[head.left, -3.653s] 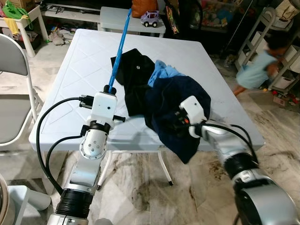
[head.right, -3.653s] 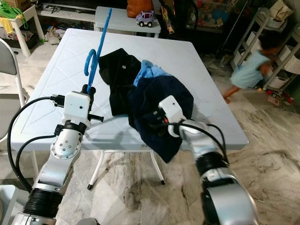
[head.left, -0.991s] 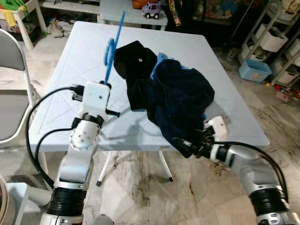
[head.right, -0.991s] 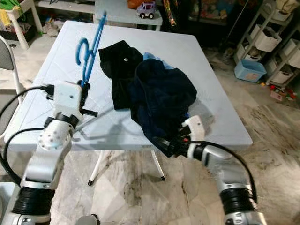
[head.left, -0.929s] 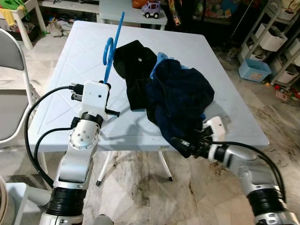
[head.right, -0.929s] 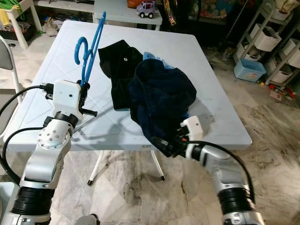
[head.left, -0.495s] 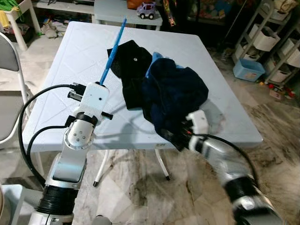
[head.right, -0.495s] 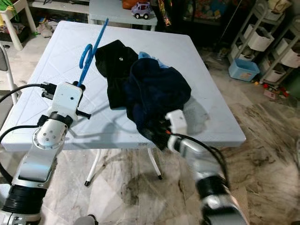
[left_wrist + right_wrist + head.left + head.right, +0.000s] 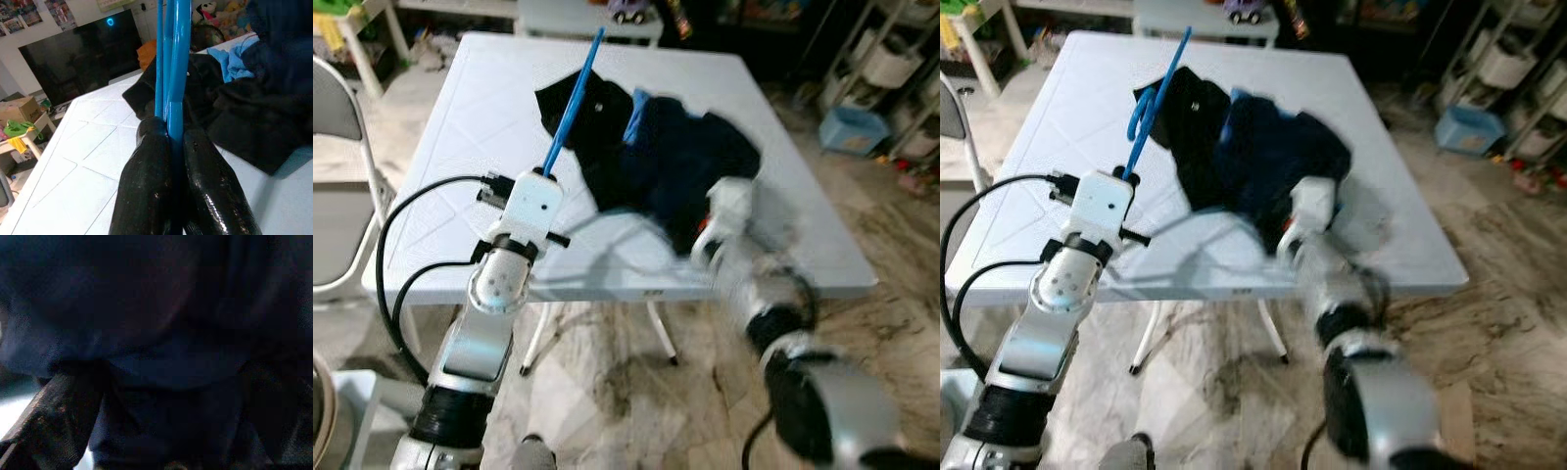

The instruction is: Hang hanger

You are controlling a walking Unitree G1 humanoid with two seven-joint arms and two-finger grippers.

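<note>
Plainly, the hanging has barely begun. The left gripper point(image 9: 171, 147) has its two black fingers pressed tight on a thin bright-blue plastic hanger point(image 9: 573, 98), holding it upright above the near-left part of the white plastic folding table point(image 9: 480, 108). The right gripper point(image 9: 705, 245), blurred in the head views, is at the near edge of the heap of dark navy and black clothes point(image 9: 656, 157); dark cloth lies between its fingers, but they are wide open and not gripping it. No garment sits on the hanger yet, and threading one on remains.

Dark clothes point(image 9: 656, 157), apparently, on white table point(image 9: 470, 137)
</note>
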